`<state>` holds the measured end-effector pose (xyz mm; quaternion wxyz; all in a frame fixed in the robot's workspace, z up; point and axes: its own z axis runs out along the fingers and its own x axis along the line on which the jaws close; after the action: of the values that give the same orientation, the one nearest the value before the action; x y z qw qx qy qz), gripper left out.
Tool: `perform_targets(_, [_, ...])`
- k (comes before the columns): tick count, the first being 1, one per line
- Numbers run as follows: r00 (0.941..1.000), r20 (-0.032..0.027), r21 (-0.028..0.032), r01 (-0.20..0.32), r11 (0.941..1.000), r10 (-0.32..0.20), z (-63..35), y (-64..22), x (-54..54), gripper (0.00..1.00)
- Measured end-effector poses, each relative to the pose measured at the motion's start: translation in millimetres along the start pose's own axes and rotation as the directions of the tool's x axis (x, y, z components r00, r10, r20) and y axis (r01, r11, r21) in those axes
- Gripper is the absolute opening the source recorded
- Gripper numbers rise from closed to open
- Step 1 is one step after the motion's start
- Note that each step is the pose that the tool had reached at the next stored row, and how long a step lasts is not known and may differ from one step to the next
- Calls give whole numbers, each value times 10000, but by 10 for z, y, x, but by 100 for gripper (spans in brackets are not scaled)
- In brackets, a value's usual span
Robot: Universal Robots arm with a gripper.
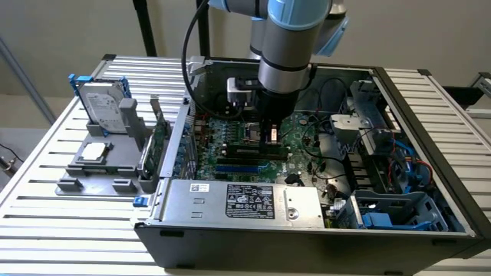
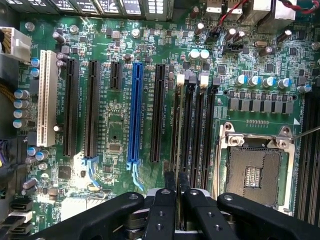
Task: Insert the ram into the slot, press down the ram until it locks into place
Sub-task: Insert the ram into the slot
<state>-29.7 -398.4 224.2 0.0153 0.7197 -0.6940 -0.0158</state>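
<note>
The end effector (image 2: 176,181) is clenched on the ram (image 2: 175,131), its two dark fingers (image 2: 169,192) drawn close about the stick's thin upper edge, so that the wrist view looks straight down the length of it. The grip sits at one end of the stick rather than its middle, probably so that the rest stays in sight for lining up. The ram lies directly along the slot (image 2: 180,79), the outermost of four parallel memory sockets, on the side toward the long blue connector (image 2: 135,110). Whether it is fully seated or just resting in the mouth cannot be told. The pale latch at the far end looks upright. Room is tight on one side, with the neighbouring socket (image 2: 188,130) just beside, and the open CPU socket (image 2: 252,172) beyond the bank. On the other side a black expansion socket (image 2: 159,110) runs near and parallel. In the exterior view the arm (image 1: 286,52) drops vertically into the open case (image 1: 429,109), well apart from its walls, with loose cables (image 1: 326,144) near on the exterior view's right and the power supply (image 1: 245,201) in front. The case rests on a slatted surface (image 1: 46,230).
</note>
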Motion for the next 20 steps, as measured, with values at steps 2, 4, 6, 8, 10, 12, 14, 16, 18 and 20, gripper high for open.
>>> perform_targets(2, [10000,-2,2,-2,10000,2,2,1,0,15])
perform_targets(4, [10000,-1,1,-3,10000,3,-6,1,0,22])
perform_targets(6, [10000,0,-4,-3,10000,3,-58,8,-1,22])
perform_targets(8, [10000,1,-9,-2,10000,2,-116,19,-1,22])
perform_targets(10, [10000,1,-11,-2,10000,2,-177,32,-1,22])
perform_targets(12, [10000,1,-12,-2,10000,2,-225,49,-2,22])
perform_targets(14, [10000,1,-12,-2,10000,2,-252,68,-1,13])
perform_targets(16, [10000,2,-12,-2,10000,2,-252,70,-2,11])
perform_targets(18, [10000,2,-11,-1,10000,1,-252,69,-1,11])
perform_targets(20, [10000,1,-12,-2,10000,2,-252,70,-1,11])
